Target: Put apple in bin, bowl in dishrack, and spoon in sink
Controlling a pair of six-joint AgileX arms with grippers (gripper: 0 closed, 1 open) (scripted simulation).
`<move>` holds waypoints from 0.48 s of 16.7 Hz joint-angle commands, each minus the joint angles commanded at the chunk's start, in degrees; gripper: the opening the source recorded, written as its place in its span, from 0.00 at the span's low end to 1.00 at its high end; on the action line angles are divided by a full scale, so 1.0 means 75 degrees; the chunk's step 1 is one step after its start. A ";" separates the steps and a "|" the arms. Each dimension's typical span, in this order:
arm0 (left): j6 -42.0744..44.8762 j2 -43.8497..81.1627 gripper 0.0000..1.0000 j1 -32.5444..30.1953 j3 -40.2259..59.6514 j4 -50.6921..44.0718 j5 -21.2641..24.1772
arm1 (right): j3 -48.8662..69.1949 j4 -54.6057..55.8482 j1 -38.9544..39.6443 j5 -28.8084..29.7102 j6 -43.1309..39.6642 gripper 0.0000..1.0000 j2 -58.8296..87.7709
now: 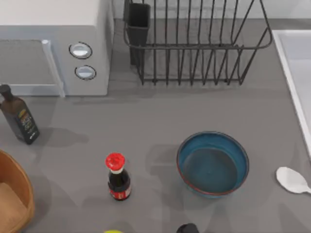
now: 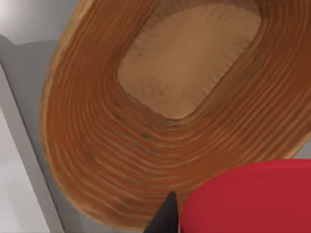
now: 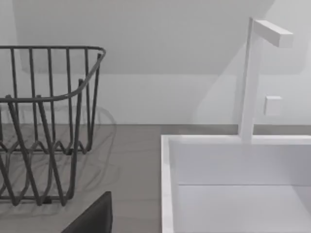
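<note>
1. The round deep blue bowl sat in open grey tabletop, with bare room up to the black wire dishrack.
2. A red-capped dark sauce bottle stood left of the bowl, apart.
3. The glossy white spoon lay just right of it.

Even, soft light over the grey counter; the round blue bowl and red-capped dark sauce bottle cast faint, diffuse shadows leftward.
</note>
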 joint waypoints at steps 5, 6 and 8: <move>-0.1167 -0.0699 0.00 0.0300 -0.0467 0.0142 -0.0241 | 0.0000 0.0000 0.0000 0.0000 0.0000 1.00 0.0000; -0.1167 -0.0699 0.00 0.0300 -0.0467 0.0142 -0.0241 | 0.0000 0.0000 0.0000 0.0000 0.0000 1.00 0.0000; -0.1167 -0.0699 0.00 0.0300 -0.0467 0.0142 -0.0241 | 0.0000 0.0000 0.0000 0.0000 0.0000 1.00 0.0000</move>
